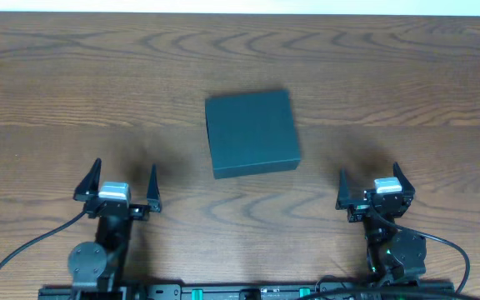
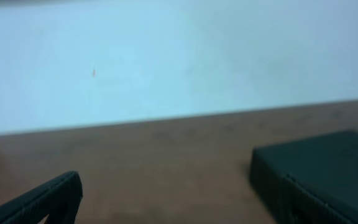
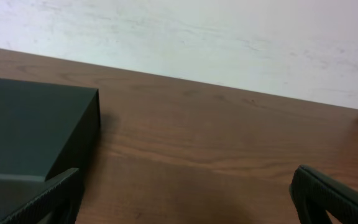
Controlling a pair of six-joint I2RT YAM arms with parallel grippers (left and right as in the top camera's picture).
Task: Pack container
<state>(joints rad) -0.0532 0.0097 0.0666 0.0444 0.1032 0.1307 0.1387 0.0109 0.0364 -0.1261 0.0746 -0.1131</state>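
The container (image 1: 251, 133) is a dark teal-black square box with its lid closed, in the middle of the wooden table. It shows at the right edge of the left wrist view (image 2: 322, 174) and at the left of the right wrist view (image 3: 30, 134). My left gripper (image 1: 117, 187) is open and empty, near the front edge, left of the box. Both of its fingers show in the left wrist view. My right gripper (image 1: 371, 187) is open and empty, front right of the box, with bare wood between its fingers (image 3: 185, 193).
The wooden table (image 1: 73, 83) spreads wide around the box. A pale wall (image 3: 197, 37) stands behind the far edge. Black cables (image 1: 23, 250) run from both arm bases along the front edge.
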